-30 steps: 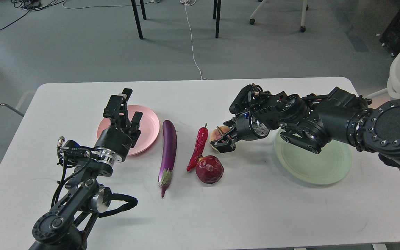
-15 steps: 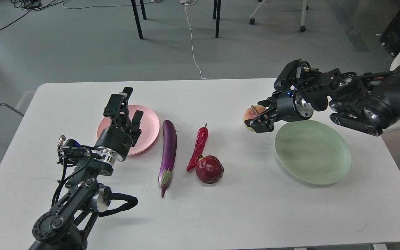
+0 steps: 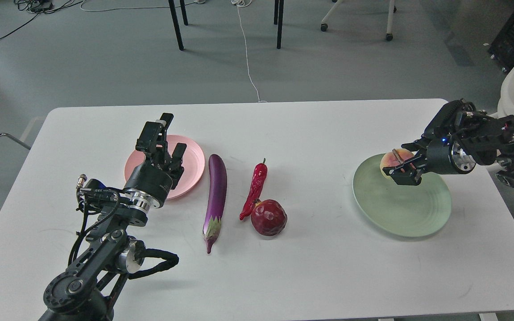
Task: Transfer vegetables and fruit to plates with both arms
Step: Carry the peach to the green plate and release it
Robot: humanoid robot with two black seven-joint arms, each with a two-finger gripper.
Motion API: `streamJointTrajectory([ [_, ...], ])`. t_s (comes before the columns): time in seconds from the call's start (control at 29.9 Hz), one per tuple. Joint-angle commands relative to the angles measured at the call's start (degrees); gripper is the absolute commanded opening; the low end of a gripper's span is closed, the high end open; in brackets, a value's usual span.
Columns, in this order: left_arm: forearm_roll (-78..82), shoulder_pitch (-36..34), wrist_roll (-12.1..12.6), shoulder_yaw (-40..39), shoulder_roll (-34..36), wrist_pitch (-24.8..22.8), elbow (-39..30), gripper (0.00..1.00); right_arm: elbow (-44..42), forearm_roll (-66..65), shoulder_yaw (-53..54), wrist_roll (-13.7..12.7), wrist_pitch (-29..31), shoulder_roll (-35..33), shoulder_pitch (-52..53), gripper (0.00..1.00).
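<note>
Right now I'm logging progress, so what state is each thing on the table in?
Peach: held in the right gripper, over the green plate's far edge.
Green plate: nothing resting on it that I can see.
Pink plate: nothing visible on it, partly hidden by the left gripper.
Left gripper: open, holding nothing.
Eggplant: lying on the table.
Chili: lying on the table, tip by the pomegranate.
Pomegranate: sitting on the table.
</note>
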Motion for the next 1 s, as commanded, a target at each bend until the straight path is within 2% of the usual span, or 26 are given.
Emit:
streamJointTrajectory([
  [0.0, 0.0, -0.1, 0.0, 0.0, 0.1, 0.0, 0.0, 1.00, -2.9, 0.0, -0.1, 0.0, -0.6, 1.1, -1.3, 0.58],
  [0.1, 0.0, -0.1, 0.0, 0.0, 0.1, 0.0, -0.1, 1.00, -2.9, 0.0, -0.3, 0.0, -0.6, 1.1, -1.4, 0.66],
  [0.23, 0.0, 0.0, 0.0, 0.0, -0.1, 0.0, -0.1, 1.00, -2.7, 0.0, -0.2, 0.0, -0.6, 1.0, -1.7, 0.88],
  [0.3, 0.0, 0.0, 0.0, 0.0, -0.1, 0.0, -0.1, 1.00, -2.5, 0.0, 0.0, 0.0, -0.6, 0.8, -1.7, 0.94],
  [0.6, 0.0, 0.0, 0.0, 0.2, 0.1, -0.1, -0.1, 1.00, 2.1, 0.2, 0.6, 0.0, -0.6, -0.6, 2.0, 0.98],
  [0.67, 0.0, 0.0, 0.0, 0.2, 0.1, -0.1, -0.1, 1.00, 5.3, 0.7, 0.8, 0.0, -0.6, -1.0, 4.0, 0.98],
  [0.87, 0.0, 0.0, 0.0, 0.2, 0.0, -0.1, -0.1, 1.00, 21.9, 3.7, 6.2, 0.0, 0.2, -2.0, 10.7, 0.98],
  [0.97, 0.0, 0.1, 0.0, 0.2, 0.1, 0.0, -0.1, 1.00, 25.2, 10.0, 5.9, 0.0, 0.4, -0.1, 13.3, 0.99],
])
